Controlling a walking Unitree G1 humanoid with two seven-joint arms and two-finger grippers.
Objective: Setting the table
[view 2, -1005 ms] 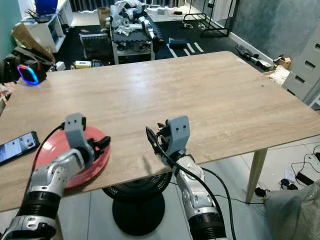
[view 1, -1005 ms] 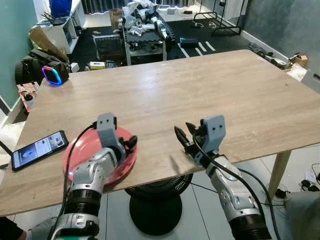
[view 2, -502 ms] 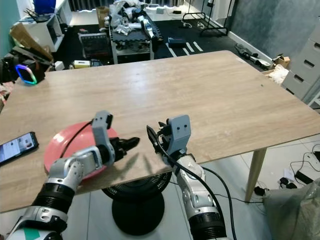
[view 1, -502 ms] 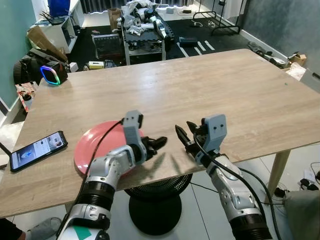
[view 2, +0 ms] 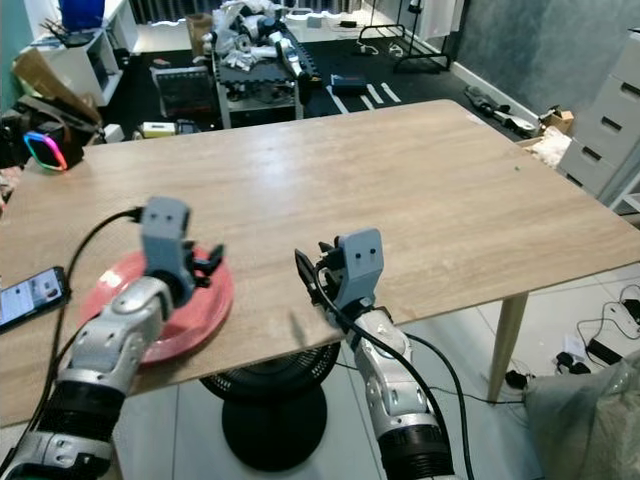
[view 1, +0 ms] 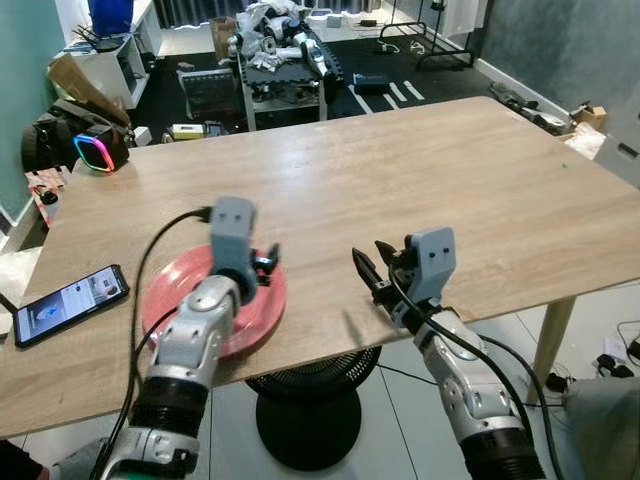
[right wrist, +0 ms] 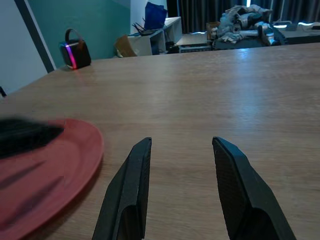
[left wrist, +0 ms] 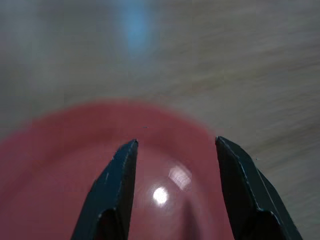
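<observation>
1. Your left gripper (view 1: 262,268) hangs over the red plate (view 1: 165,290), its black fingers (left wrist: 116,175) spread apart with nothing between them; in the left wrist view the plate's glossy surface lies directly beneath the two tips, and whether they touch it cannot be told.
2. Your right gripper (view 1: 378,277) sits above the near edge of the wooden table (view 1: 420,180), just right of the plate; its fingers (right wrist: 131,185) are parted and empty; bare wood shows between them in the right wrist view, with the plate's rim (right wrist: 75,165) off to one side.
3. The plate lies flat on the table near the near edge, on your left half; your left arm covers part of its middle.
4. A smartphone (view 1: 66,303) with its screen lit lies on the table left of the plate, apart from it, close to the table's left corner.
5. A dark speaker with a glowing coloured ring (view 1: 97,152) stands on the table's far left corner; it also appears in the right wrist view (right wrist: 76,52).
6. Beyond the far edge stand a cluttered rack (view 1: 280,60) and a white shelf unit (view 1: 105,60); a black round base (view 1: 315,420) shows on the floor under the table between your arms.
</observation>
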